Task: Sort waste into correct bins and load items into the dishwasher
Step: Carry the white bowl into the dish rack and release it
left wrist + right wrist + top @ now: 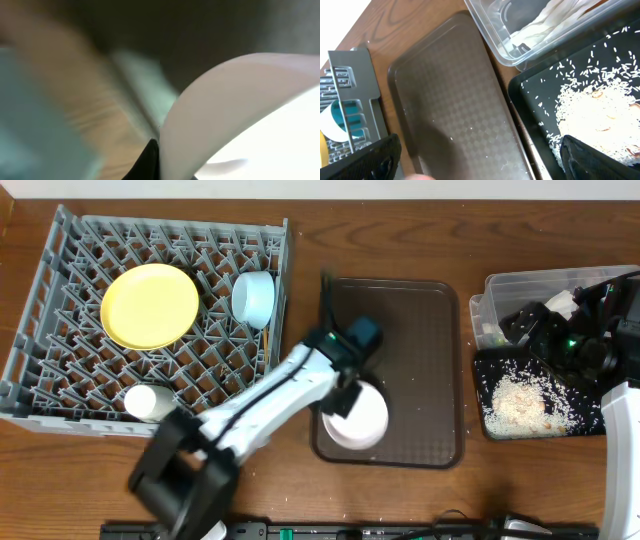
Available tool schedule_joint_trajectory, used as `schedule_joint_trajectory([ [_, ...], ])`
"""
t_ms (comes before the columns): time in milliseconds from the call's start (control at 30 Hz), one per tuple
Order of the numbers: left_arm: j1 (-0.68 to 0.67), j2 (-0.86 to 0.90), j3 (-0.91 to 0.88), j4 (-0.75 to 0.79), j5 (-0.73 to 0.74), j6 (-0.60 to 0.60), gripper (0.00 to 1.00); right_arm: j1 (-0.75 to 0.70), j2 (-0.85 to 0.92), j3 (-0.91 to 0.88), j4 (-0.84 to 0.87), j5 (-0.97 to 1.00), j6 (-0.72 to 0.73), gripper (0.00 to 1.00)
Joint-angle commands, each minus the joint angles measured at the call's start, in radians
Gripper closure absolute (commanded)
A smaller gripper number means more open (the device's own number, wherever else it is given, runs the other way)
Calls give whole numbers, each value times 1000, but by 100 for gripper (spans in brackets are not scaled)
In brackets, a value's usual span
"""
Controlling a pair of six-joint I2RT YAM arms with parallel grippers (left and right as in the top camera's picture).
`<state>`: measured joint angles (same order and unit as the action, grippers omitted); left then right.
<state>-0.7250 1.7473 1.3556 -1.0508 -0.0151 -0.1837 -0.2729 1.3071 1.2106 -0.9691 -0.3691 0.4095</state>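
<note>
The white bowl (358,420) is held above the near part of the brown serving tray (420,330). My left gripper (346,393) is shut on its left rim. In the left wrist view, which is blurred, one dark finger (149,162) presses against the outside of the bowl wall (225,100). The yellow plate (150,305), light blue bowl (253,297) and white cup (148,401) are in the grey dishwasher rack (60,270). My right gripper (485,167) hangs open and empty over the clear tub and the black tray (540,100).
At the right, the clear tub (520,285) holds a white napkin (545,25). The black tray (490,380) in front of it carries a heap of rice (520,402). My right arm (585,340) hangs over both bins.
</note>
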Motion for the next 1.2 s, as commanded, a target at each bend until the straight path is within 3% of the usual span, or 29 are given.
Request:
schedule_joint_trajectory([
  [0, 31, -124, 73, -37, -432, -21, 93, -5, 0, 5, 0, -1, 1, 1],
  [100, 56, -206, 73, -40, -757, -21, 93, -5, 0, 5, 1, -1, 1, 1],
  [200, 91, -243, 72, -71, -963, -21, 93, -5, 0, 5, 0, -1, 1, 1],
  [400, 180, -239, 16, -103, -1177, -140, 93, -5, 0, 5, 1, -1, 1, 1],
  [667, 241, -156, -137, 19, -1220, -190, 93, -5, 0, 5, 12, -1, 1, 1],
  [1167, 241, 54, -144, 43, -1246, -222, 93, -5, 0, 5, 10, -1, 1, 1],
])
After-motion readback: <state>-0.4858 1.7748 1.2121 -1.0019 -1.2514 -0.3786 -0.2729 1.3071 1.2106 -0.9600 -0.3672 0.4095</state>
